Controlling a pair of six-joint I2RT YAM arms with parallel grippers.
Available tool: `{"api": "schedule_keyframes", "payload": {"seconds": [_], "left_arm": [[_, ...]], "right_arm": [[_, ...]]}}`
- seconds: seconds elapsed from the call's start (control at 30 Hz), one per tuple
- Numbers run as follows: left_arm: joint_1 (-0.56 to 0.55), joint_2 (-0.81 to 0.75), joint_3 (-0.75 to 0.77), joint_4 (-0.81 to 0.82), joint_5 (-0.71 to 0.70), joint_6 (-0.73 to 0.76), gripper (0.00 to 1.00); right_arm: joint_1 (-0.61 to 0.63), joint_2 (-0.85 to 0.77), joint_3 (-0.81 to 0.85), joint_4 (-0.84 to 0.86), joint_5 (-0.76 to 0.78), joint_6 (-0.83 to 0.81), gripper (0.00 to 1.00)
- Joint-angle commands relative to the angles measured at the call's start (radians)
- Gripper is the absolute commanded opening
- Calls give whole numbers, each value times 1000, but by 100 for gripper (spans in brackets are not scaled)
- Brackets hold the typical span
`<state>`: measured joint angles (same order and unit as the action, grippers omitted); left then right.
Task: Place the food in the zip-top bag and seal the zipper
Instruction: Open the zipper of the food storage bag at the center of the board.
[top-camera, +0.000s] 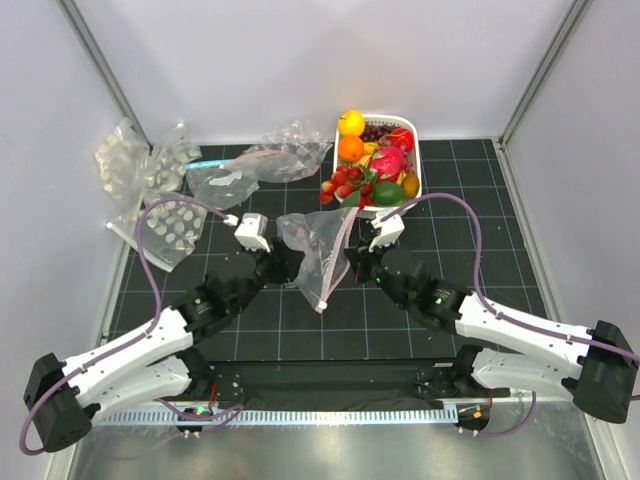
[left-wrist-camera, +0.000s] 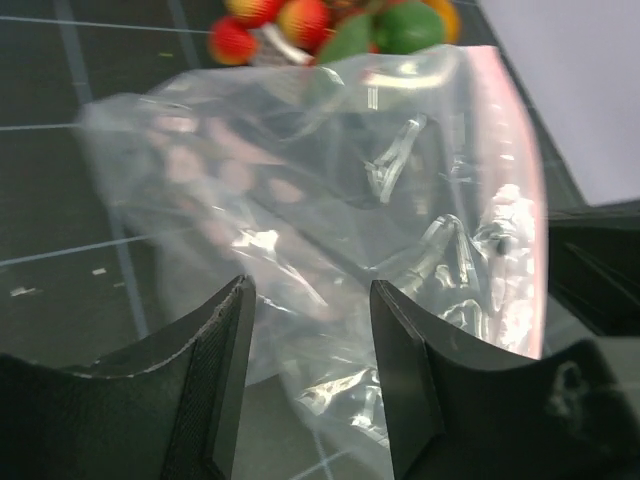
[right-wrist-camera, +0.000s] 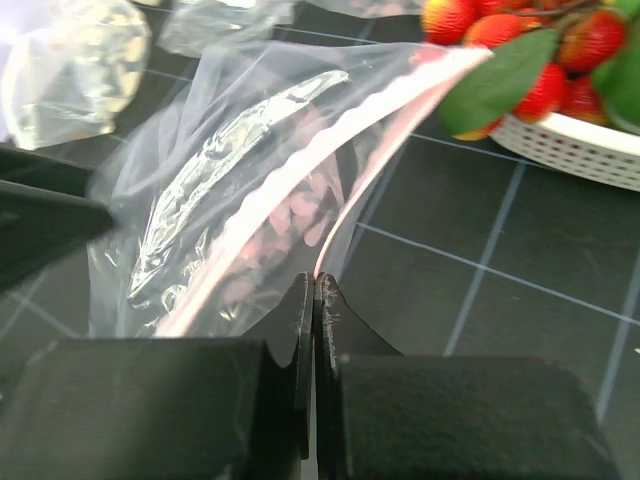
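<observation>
- Black gridded counter: both arms reach in from its near edge and meet over the middle.
- Clear plastic zip-top bag printed with rows of pale dots: it is stretched, crumpled, between the two claws at the middle of the counter, just on the near side of the basket. Whether its lower corner touches the counter cannot be told.
- Heap of other clear plastic bags: lies at the far left of the counter, well apart from the held bag.
- White slotted plastic basket: stands at the far middle of the counter and holds the toy fruit.
- Pink dragon fruit: sits in the basket among orange, yellow and green fruits.
- Bunch of red strawberries: hangs over the basket's near left rim, with a green leaf beside it in the right wrist view.
- Thin pinkish zipper strip: runs along the bag's mouth edge, past the right claw up toward the strawberries; the two lips stand apart along much of it.
- Right claw: its fingers are pressed together with the middle of one lip of the bag's mouth pinched between them.
- Left claw: its fingers stand a moderate gap apart, nothing pinched; the bag's wrinkled plastic shows through the gap, just past the tips.
</observation>
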<state>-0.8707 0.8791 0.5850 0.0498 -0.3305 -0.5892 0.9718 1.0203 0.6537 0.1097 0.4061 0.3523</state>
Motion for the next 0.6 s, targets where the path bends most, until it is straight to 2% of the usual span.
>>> {"api": "schedule_keyframes", "payload": {"seconds": [0.0, 0.17, 0.23, 0.33, 0.47, 0.57], "left_arm": [[-2, -41, 42, -102, -215, -1, 54], [-2, -113, 12, -110, -288, -20, 63], [-2, -129, 9, -110, -277, -11, 64], [-2, -135, -4, -41, -124, 47, 62], [-14, -51, -5, 82, 43, 75, 58], [-65, 24, 21, 102, 70, 109, 53]], "right_arm": [[7, 0, 49, -15, 134, -24, 1], [7, -14, 40, -8, 152, -21, 1], [5, -15, 37, -5, 149, -22, 1], [7, -2, 44, 2, 102, -36, 1], [16, 15, 43, 31, 18, -53, 1], [30, 17, 41, 50, -10, -62, 1]]}}
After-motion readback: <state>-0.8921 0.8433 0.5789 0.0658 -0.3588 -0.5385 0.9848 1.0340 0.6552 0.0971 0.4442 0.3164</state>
